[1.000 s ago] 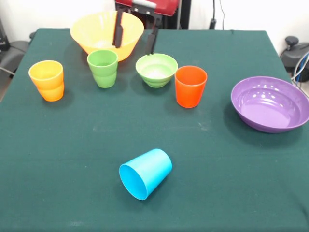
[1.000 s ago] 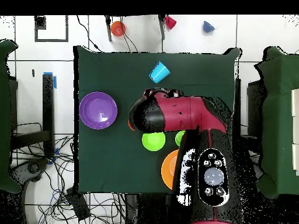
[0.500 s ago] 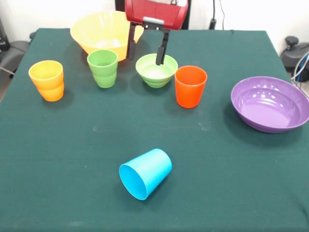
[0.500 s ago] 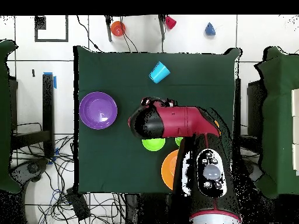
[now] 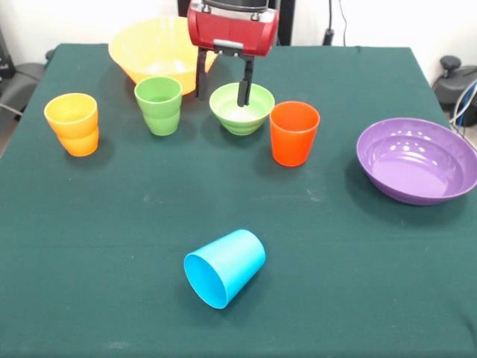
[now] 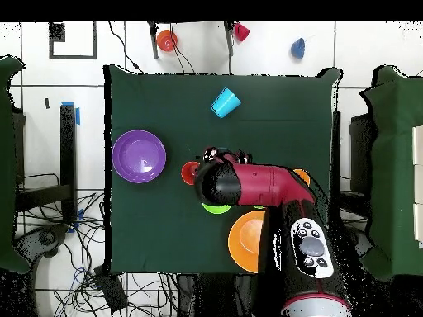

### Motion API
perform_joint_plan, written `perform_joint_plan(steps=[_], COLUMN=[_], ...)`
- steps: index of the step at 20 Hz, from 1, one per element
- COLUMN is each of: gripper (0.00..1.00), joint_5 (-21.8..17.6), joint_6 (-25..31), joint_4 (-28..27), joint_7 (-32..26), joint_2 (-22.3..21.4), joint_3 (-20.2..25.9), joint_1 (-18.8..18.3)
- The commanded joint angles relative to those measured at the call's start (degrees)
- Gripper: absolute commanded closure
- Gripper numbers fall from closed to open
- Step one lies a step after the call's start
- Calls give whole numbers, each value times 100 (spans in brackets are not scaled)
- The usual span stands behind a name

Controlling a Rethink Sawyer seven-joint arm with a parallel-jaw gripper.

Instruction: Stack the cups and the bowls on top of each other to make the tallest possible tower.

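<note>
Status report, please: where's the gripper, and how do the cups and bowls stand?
Gripper open, in the air near the light green bowl. Nothing stacked yet. Blue cup on its side. Green cup and orange cup flank the bowl closely.

Table (image 5: 112, 298) dark green. Cups: light blue (image 5: 224, 268), orange-red (image 5: 294, 133), green (image 5: 159, 105), yellow-orange (image 5: 72, 123). Bowls: yellow (image 5: 153, 52), light green (image 5: 240, 112), purple (image 5: 417, 160); arm (image 5: 232, 26) red.

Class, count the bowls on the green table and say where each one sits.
3: the yellow bowl at the far edge, the light green bowl under the gripper, the purple bowl at the right.
</note>
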Motion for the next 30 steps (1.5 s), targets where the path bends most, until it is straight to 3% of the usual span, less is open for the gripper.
perform_joint_plan(steps=[1, 14, 30], gripper=[0, 0, 0], joint_5=[314, 775, 796], joint_6=[-518, -846, -1212], joint_4=[532, 824, 934], joint_7=[896, 925, 885], joint_2=[397, 281, 451], joint_3=[791, 1135, 1264], joint_1=[-167, -383, -498])
